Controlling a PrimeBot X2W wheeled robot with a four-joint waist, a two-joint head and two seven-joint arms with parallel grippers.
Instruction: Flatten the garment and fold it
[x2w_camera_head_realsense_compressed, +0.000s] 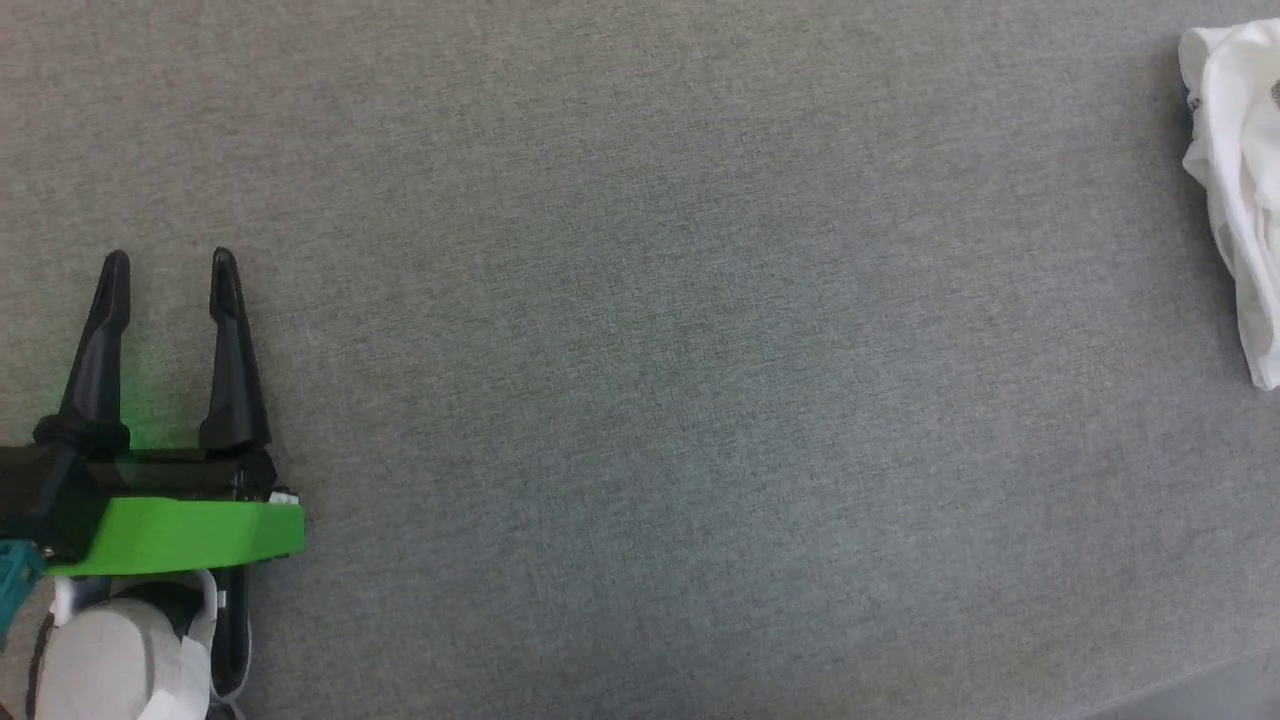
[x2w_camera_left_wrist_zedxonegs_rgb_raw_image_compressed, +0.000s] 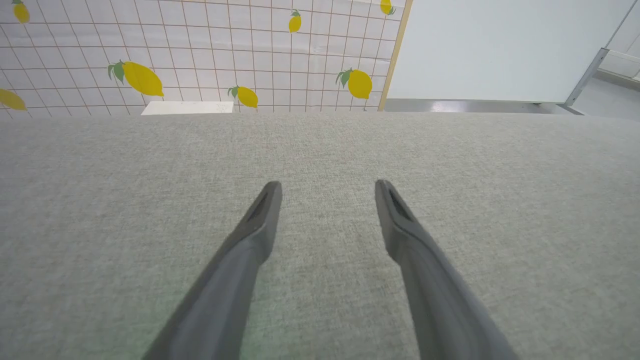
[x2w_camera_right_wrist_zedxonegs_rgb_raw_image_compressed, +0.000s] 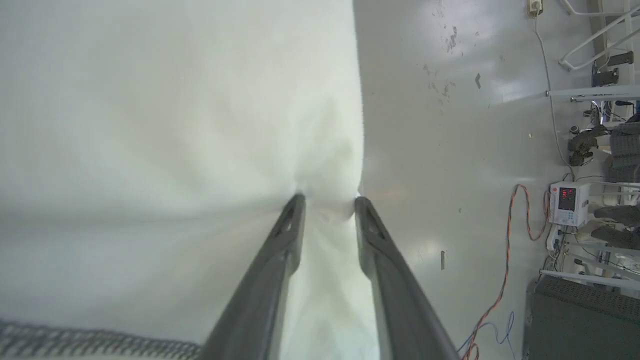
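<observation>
The garment (x2w_camera_head_realsense_compressed: 1235, 180) is a white crumpled heap at the far right edge of the grey table in the head view. In the right wrist view its thin white fabric (x2w_camera_right_wrist_zedxonegs_rgb_raw_image_compressed: 175, 125) hangs spread to the left, with grey zigzag stitching (x2w_camera_right_wrist_zedxonegs_rgb_raw_image_compressed: 75, 342) at the bottom left. My right gripper (x2w_camera_right_wrist_zedxonegs_rgb_raw_image_compressed: 327, 200) has its fingers parted, with a gathered pucker of the fabric lying between the tips. My left gripper (x2w_camera_head_realsense_compressed: 170, 258) stands open over bare table at the lower left, far from the garment, and nothing is between its fingers (x2w_camera_left_wrist_zedxonegs_rgb_raw_image_compressed: 327, 186).
The grey fabric-covered table (x2w_camera_head_realsense_compressed: 640, 360) stretches between my left gripper and the garment. A white box (x2w_camera_left_wrist_zedxonegs_rgb_raw_image_compressed: 187, 107) sits at the table's far edge before a lemon-patterned wall (x2w_camera_left_wrist_zedxonegs_rgb_raw_image_compressed: 200, 50). Beyond the garment lies shiny floor (x2w_camera_right_wrist_zedxonegs_rgb_raw_image_compressed: 450, 150) with orange cables (x2w_camera_right_wrist_zedxonegs_rgb_raw_image_compressed: 505, 280) and equipment (x2w_camera_right_wrist_zedxonegs_rgb_raw_image_compressed: 567, 202).
</observation>
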